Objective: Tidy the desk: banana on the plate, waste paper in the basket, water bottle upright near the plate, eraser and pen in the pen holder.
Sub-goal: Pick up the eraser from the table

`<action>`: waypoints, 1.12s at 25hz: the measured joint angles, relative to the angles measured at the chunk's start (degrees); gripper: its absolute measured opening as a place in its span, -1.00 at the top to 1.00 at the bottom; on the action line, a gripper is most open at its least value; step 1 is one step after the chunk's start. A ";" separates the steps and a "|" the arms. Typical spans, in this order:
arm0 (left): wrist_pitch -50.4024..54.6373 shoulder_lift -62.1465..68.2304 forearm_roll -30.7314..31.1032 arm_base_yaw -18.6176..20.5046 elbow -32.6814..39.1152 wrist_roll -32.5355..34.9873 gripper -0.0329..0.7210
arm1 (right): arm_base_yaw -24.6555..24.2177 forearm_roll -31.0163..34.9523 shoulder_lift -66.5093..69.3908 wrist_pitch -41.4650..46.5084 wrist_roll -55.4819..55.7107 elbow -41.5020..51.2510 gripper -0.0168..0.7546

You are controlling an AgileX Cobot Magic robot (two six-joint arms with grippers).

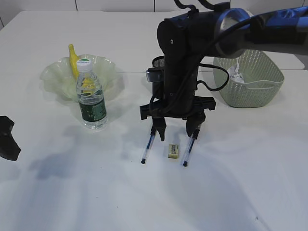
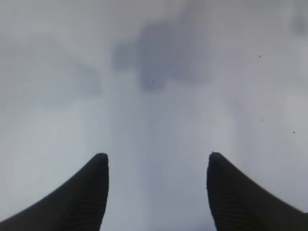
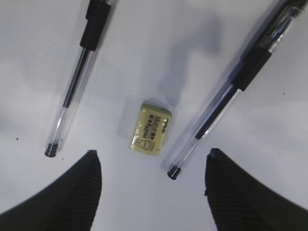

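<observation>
Eraser step: right gripper (image 3: pixel 151 166) spread wide, empty, hovering over eraser (image 3: pixel 150 128) between two pens. Next: descend, clamp eraser, carry to holder (image 1: pixel 158 62). Left gripper (image 2: pixel 156 166) spread, empty.

Exterior: I look down at a slant across the table (image 1: pixel 250 192); mid range
Left wrist: faces bare tabletop, close
Right wrist: straight down, close on eraser (image 3: pixel 150 128); shared with my exterior view (image 1: pixel 173 150)
</observation>
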 joint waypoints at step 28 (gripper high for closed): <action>-1.55 0.00 -1.14 0.00 0.00 0.00 -0.29 | 0.00 3.42 4.93 0.00 9.39 -0.08 -0.35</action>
